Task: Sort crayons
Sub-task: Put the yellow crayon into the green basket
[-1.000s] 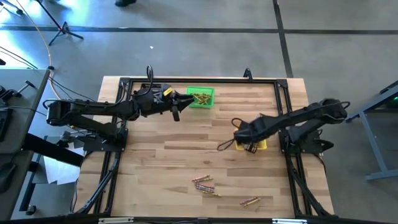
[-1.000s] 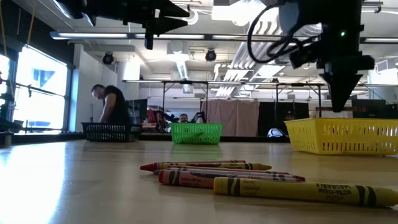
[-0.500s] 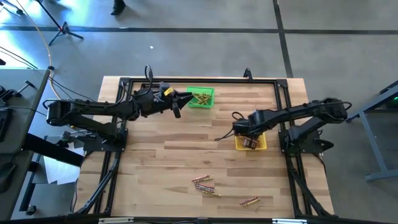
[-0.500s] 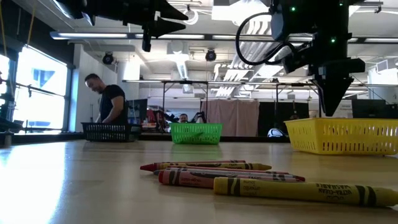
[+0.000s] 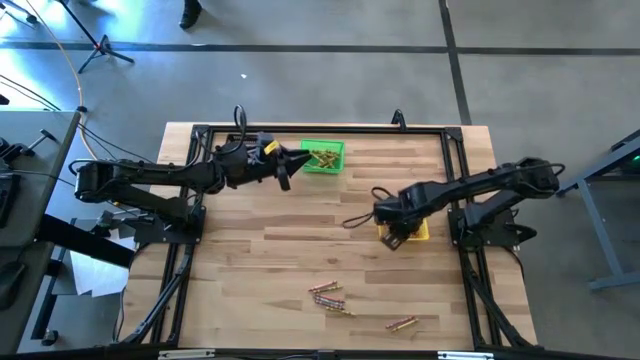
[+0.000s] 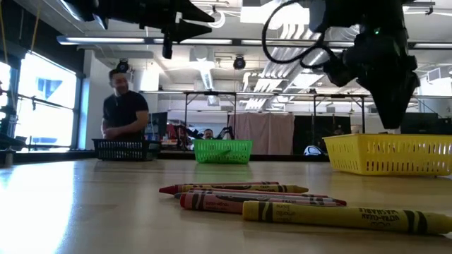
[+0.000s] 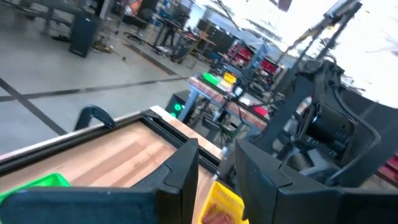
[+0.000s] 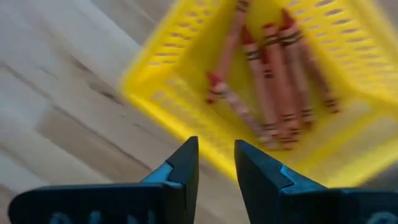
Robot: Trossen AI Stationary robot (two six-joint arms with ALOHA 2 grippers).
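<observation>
We see two arms over the worktop (image 5: 300, 250). The right gripper (image 5: 392, 238) hangs above the near-left edge of the yellow bin (image 5: 418, 232) at the right; its fingers stand slightly apart and hold nothing. The left gripper (image 5: 283, 180) hangs just left of the green bin (image 5: 330, 158) at the far side, fingers slightly apart and empty.

We count three bins, the third being a black bin (image 6: 121, 149) at far left. About six reddish crayons (image 8: 273, 87) lie in the yellow bin. Several yellow crayons (image 5: 322, 157) lie in the green bin. Loose crayons (image 5: 330, 297) lie in a cluster near the front edge, with a further pair (image 5: 401, 323) to their right; exact counts cannot be told.
</observation>
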